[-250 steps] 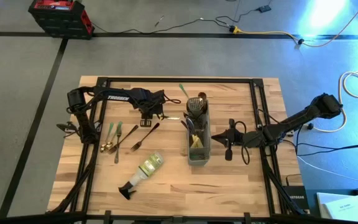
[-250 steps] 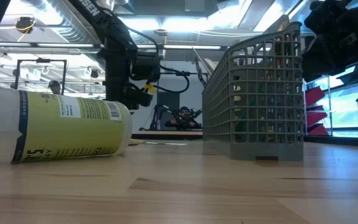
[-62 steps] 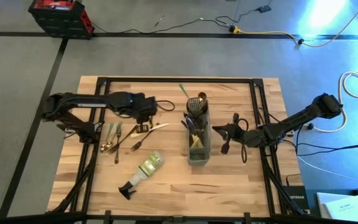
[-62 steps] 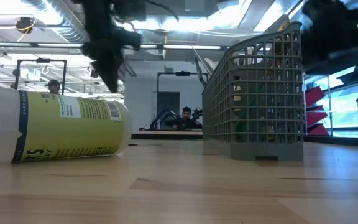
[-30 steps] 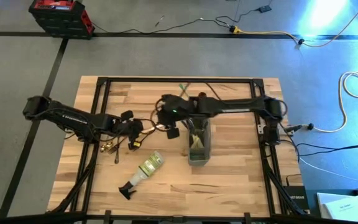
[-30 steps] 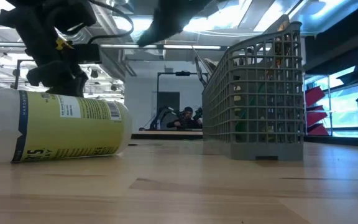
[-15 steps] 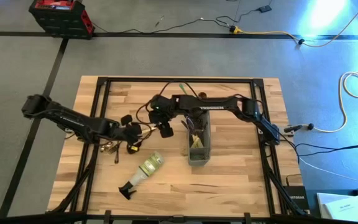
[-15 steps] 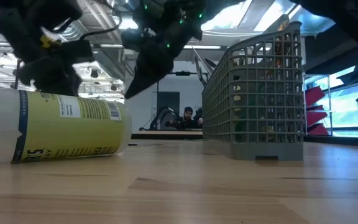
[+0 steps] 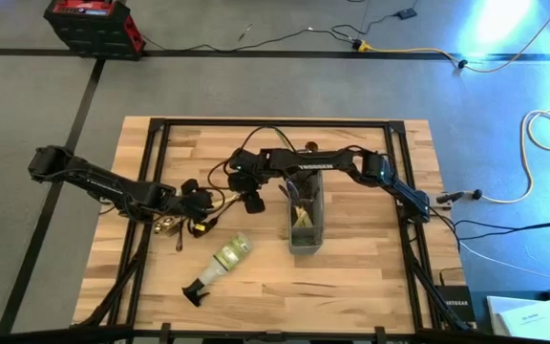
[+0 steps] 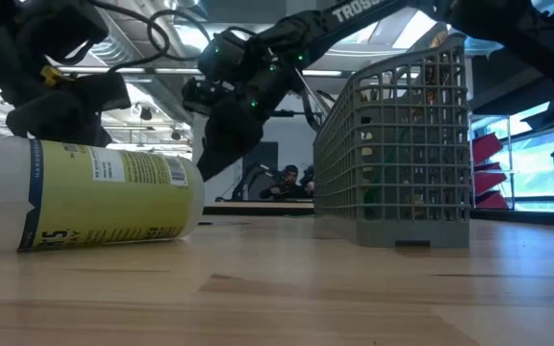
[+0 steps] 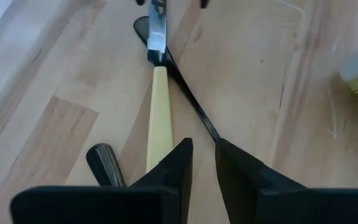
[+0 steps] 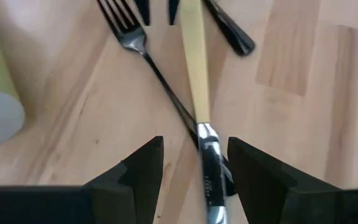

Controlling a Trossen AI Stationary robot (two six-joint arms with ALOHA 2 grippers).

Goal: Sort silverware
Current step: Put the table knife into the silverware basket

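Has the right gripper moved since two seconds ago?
Yes. In the high view the right gripper has swung from the right side of the grey caddy across to its left side, and now hangs open over a cream-handled knife.

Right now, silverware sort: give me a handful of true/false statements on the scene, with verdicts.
1. The spray bottle stands upright. False: it lies on its side on the table.
2. The right gripper is open over the cream-handled knife. True.
3. The knife lies across a dark fork. True.
4. The left gripper is wide open. False: its fingers are nearly together, at the knife's handle end.
5. The caddy is tipped over. False: it stands upright with utensils in it.
6. Both arms reach toward the same spot. True.
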